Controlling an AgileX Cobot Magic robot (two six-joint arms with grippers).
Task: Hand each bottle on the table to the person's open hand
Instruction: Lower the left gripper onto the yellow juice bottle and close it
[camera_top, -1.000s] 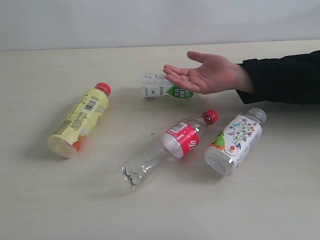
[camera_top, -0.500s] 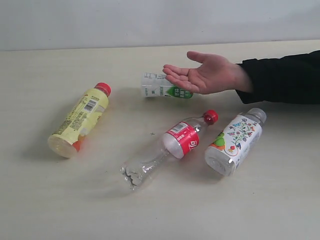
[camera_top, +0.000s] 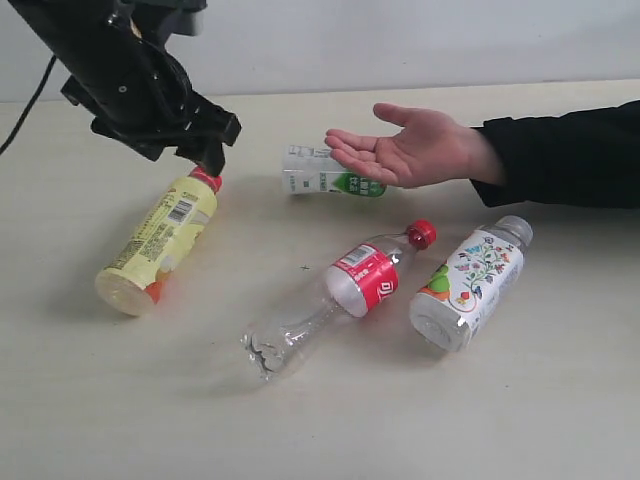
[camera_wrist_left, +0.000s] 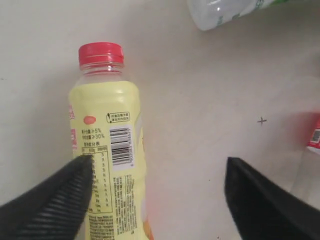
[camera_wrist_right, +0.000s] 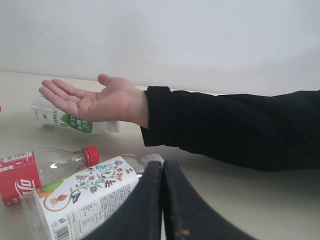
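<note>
Yellow bottle (camera_top: 160, 240) is overhung by wide-spread, empty left gripper (camera_wrist_left: 157, 185); right gripper (camera_wrist_right: 162, 172) is pressed closed; four bottles (camera_top: 365, 278) are seen lying on table (camera_top: 520, 400), none given to hand (camera_top: 415, 150).

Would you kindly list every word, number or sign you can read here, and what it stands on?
"≥5%" and "≥30%", as they appear to read: yellow bottle, beside its barcode; its other print is too small.
Clear bottle: white script on the red label, too blurred.
Floral bottle: fine print unreadable.
Green-and-white bottle: blurred.
</note>
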